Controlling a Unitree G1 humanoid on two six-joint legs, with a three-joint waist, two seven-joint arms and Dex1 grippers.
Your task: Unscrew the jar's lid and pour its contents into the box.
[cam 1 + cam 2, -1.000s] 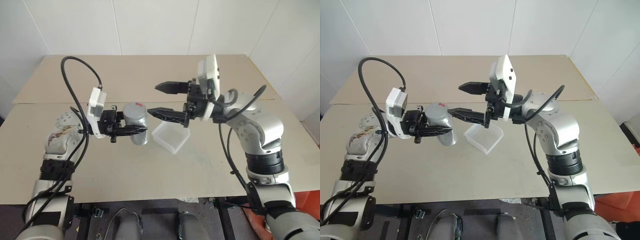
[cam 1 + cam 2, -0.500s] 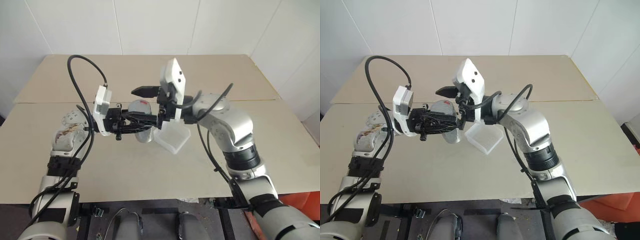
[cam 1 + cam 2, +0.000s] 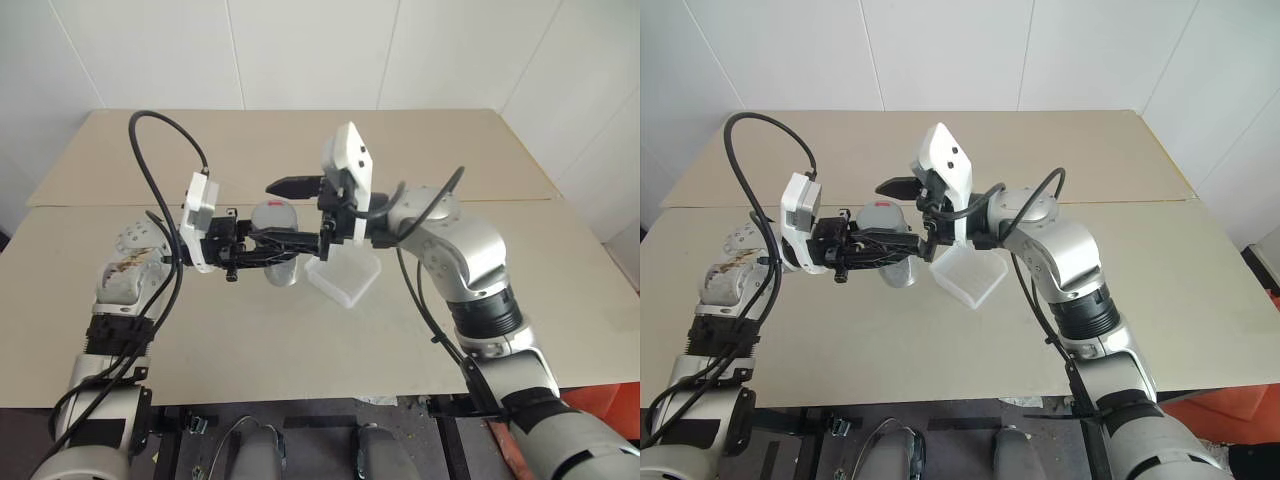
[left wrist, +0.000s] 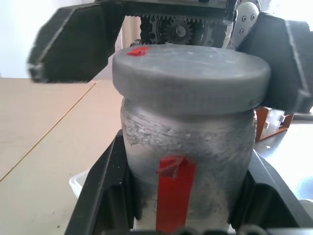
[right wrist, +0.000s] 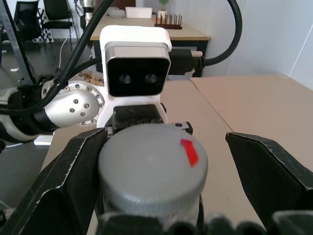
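Note:
My left gripper (image 4: 186,161) is shut on the jar (image 3: 281,268), holding it upright above the table with its top facing up. The jar is frosted, with a red strip down its side. Its grey lid (image 5: 151,171) carries a small red mark. My right gripper (image 5: 166,139) is open and straddles the lid. One of its fingers (image 5: 63,186) lies close against the lid's rim and the other (image 5: 274,171) stands clear of it. The box (image 3: 345,280), a translucent white tray, sits on the table just below and right of the jar. The contents cannot be made out through the jar's wall.
The beige table (image 3: 300,340) spreads wide around the box, with a seam running across it behind the arms. White walls stand beyond its far edge. Black cables loop from both wrists above the table.
My right gripper has swung left from above the box and now has its open fingers on either side of the lid. My left gripper has kept the jar still.

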